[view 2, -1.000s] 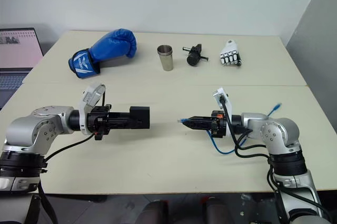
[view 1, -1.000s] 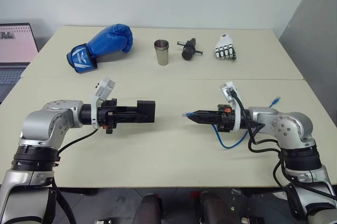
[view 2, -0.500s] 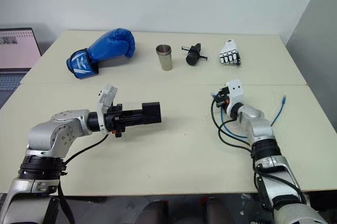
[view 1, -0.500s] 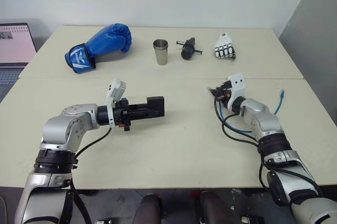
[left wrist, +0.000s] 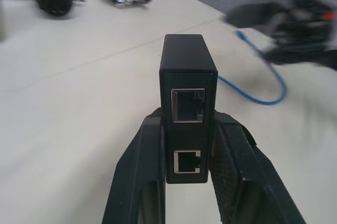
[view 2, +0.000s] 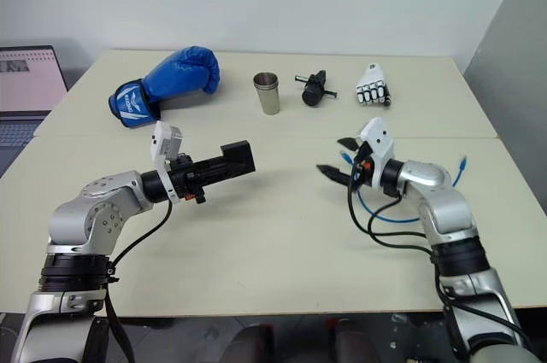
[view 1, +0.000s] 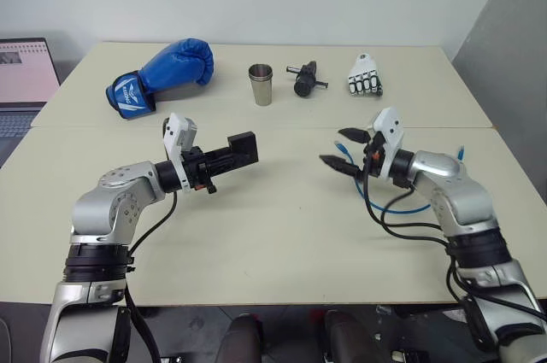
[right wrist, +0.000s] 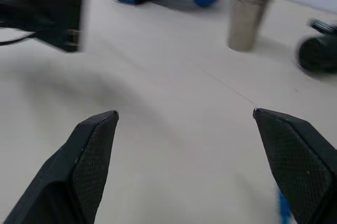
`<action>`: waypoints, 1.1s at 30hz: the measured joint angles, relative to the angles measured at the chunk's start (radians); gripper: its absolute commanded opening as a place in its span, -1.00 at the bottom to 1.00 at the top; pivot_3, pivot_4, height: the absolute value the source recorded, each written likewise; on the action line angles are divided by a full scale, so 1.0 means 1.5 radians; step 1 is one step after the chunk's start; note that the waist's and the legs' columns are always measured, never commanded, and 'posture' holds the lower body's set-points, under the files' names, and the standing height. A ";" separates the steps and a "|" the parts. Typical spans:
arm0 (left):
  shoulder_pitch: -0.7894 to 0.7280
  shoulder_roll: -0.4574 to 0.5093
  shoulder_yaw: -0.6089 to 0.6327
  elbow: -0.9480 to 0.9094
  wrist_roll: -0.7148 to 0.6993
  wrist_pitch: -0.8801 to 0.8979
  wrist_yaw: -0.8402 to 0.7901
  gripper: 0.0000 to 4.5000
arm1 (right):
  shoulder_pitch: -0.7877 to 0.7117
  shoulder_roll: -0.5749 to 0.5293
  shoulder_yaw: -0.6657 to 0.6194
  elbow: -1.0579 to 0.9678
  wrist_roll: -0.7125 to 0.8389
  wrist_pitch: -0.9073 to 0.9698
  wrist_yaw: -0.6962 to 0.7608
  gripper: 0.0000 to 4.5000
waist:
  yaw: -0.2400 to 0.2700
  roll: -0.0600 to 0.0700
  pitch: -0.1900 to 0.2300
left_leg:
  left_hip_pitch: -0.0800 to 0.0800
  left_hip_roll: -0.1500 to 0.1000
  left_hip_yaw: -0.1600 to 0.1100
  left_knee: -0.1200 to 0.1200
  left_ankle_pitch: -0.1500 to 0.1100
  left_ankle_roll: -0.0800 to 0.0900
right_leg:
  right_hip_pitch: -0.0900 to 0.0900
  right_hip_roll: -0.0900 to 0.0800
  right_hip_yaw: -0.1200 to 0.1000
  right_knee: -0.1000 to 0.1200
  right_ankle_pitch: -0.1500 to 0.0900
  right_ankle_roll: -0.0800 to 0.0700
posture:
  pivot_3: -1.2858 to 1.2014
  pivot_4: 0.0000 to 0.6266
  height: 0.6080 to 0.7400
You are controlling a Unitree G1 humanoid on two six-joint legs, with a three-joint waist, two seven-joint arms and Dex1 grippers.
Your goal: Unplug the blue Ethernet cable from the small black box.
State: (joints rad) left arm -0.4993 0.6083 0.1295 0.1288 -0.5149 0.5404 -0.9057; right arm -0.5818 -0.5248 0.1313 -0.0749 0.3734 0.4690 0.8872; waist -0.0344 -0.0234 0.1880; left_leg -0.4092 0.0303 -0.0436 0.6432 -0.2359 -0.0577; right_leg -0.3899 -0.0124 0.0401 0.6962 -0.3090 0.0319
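My left gripper (view 1: 231,154) is shut on the small black box (view 1: 243,147) and holds it level above the table. In the left wrist view the box (left wrist: 188,76) sits between the two fingers (left wrist: 142,171), and both of its ports are bare. The blue Ethernet cable (view 1: 403,206) lies looped on the table under my right arm, its far plug tip near the table's right side. My right gripper (view 1: 336,147) faces the box across a gap, open wide, with nothing between its fingers (right wrist: 95,150). A blue bit of cable (right wrist: 281,203) shows beside one finger.
Along the back of the table (view 1: 273,235) lie a blue boxing glove (view 1: 162,73), a steel cup (view 1: 261,83), a black cylinder with a metal pin (view 1: 305,79) and a white robot hand (view 1: 365,75). A laptop (view 1: 21,81) stands off the left side.
The right gripper, shut on the cable's plug a second ago, swung aside, came back toward the middle and opened; the cable now lies loose. The left arm carried the box a little forward and turned.
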 measured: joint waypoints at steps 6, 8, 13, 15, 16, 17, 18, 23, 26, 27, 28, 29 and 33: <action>0.063 -0.063 0.031 0.081 0.119 -0.194 0.170 -0.66 | 0.003 -0.019 0.066 -0.115 0.003 0.062 0.045 0.87 | 0.003 0.000 0.000 | 0.000 -0.001 -0.003 0.000 0.000 0.000 | 0.001 -0.001 0.000 0.000 0.000 0.000 | 0.03 -0.52 1.00; 0.076 -0.073 0.041 0.104 0.134 -0.221 0.203 -0.66 | 0.001 -0.019 0.074 -0.116 0.001 0.074 0.048 0.87 | 0.003 0.000 0.000 | 0.000 -0.001 -0.003 0.001 0.000 0.000 | 0.001 -0.001 -0.001 0.000 0.000 0.000 | 0.03 -0.52 1.00; 0.091 -0.083 0.050 0.134 0.162 -0.271 0.245 -0.66 | -0.016 -0.019 0.086 -0.116 0.000 0.077 0.054 0.87 | 0.005 0.000 0.000 | 0.000 -0.002 -0.004 0.001 0.000 0.000 | 0.001 -0.002 -0.001 0.000 0.000 0.000 | 0.03 -0.52 1.00; 0.091 -0.083 0.050 0.146 0.166 -0.280 0.247 -0.50 | -0.019 -0.019 0.086 -0.115 0.000 0.077 0.058 0.89 | 0.004 0.000 0.000 | 0.000 -0.002 -0.004 0.001 0.000 0.000 | 0.001 -0.002 -0.002 0.000 0.000 0.000 | 0.03 -0.52 1.00; 0.093 -0.083 0.050 0.150 0.166 -0.282 0.247 -0.35 | -0.019 -0.019 0.088 -0.114 0.000 0.077 0.060 0.89 | 0.004 0.000 0.000 | 0.000 -0.002 -0.004 0.001 0.000 0.000 | 0.001 -0.002 -0.002 0.000 0.000 0.000 | 0.03 -0.52 1.00; 0.096 -0.084 0.050 0.152 0.168 -0.284 0.248 -0.30 | -0.019 -0.019 0.089 -0.112 -0.001 0.077 0.062 0.89 | 0.004 0.000 0.000 | 0.000 -0.002 -0.004 0.001 0.000 0.000 | 0.001 -0.002 -0.002 0.000 0.000 0.000 | 0.03 -0.52 1.00; 0.099 -0.085 0.050 0.153 0.168 -0.284 0.249 -0.20 | -0.019 -0.019 0.091 -0.109 -0.002 0.077 0.063 0.89 | 0.004 0.000 0.000 | 0.000 -0.002 -0.004 0.001 0.000 0.000 | 0.001 -0.002 -0.002 0.000 0.000 0.000 | 0.03 -0.52 1.00; 0.101 -0.093 0.051 0.153 0.164 -0.277 0.258 0.31 | -0.019 -0.019 0.093 -0.106 -0.007 0.077 0.064 0.89 | 0.003 0.000 0.000 | 0.000 -0.001 -0.004 0.001 0.000 0.000 | 0.001 -0.002 -0.002 0.000 0.000 0.000 | 0.03 -0.52 1.00; 0.101 -0.095 0.058 0.153 0.160 -0.273 0.263 0.59 | -0.019 -0.019 0.093 -0.106 -0.008 0.077 0.065 0.89 | 0.003 0.000 0.000 | 0.000 -0.001 -0.004 0.001 0.000 0.000 | 0.001 -0.002 -0.002 0.000 0.000 0.000 | 0.03 -0.52 1.00; 0.101 -0.095 0.062 0.153 0.158 -0.270 0.264 0.67 | -0.019 -0.019 0.093 -0.106 -0.008 0.077 0.065 0.89 | 0.003 0.000 0.000 | 0.000 -0.001 -0.004 0.001 0.000 0.000 | 0.001 -0.002 -0.002 0.000 0.000 0.000 | 0.03 -0.52 1.00; 0.100 -0.095 0.065 0.153 0.158 -0.268 0.266 0.74 | -0.019 -0.020 0.093 -0.106 -0.011 0.077 0.066 0.89 | 0.003 0.000 0.000 | 0.000 -0.001 -0.004 0.001 0.000 0.000 | 0.001 -0.002 -0.002 0.000 0.000 0.000 | 0.03 -0.52 1.00; 0.100 -0.095 0.067 0.153 0.158 -0.267 0.267 0.85 | -0.019 -0.020 0.093 -0.106 -0.013 0.077 0.067 0.89 | 0.003 0.000 0.000 | 0.000 -0.001 -0.004 0.001 0.000 0.000 | 0.001 -0.002 -0.002 0.000 0.000 0.000 | 0.03 -0.52 1.00; 0.101 -0.095 0.067 0.152 0.159 -0.264 0.267 0.97 | -0.019 -0.021 0.093 -0.106 -0.014 0.077 0.073 0.89 | 0.003 0.000 0.000 | 0.000 -0.001 -0.004 0.001 0.000 0.000 | 0.001 -0.002 -0.002 0.000 0.000 0.000 | 0.03 -0.52 1.00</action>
State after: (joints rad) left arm -0.3480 0.4665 0.2306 0.3569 -0.2771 0.1446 -0.5045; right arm -0.6102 -0.5557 0.2709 -0.2335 0.3517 0.5842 0.9970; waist -0.0294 -0.0237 0.1879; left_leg -0.4094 0.0282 -0.0492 0.6444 -0.2359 -0.0577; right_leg -0.3887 -0.0152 0.0373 0.6965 -0.3088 0.0321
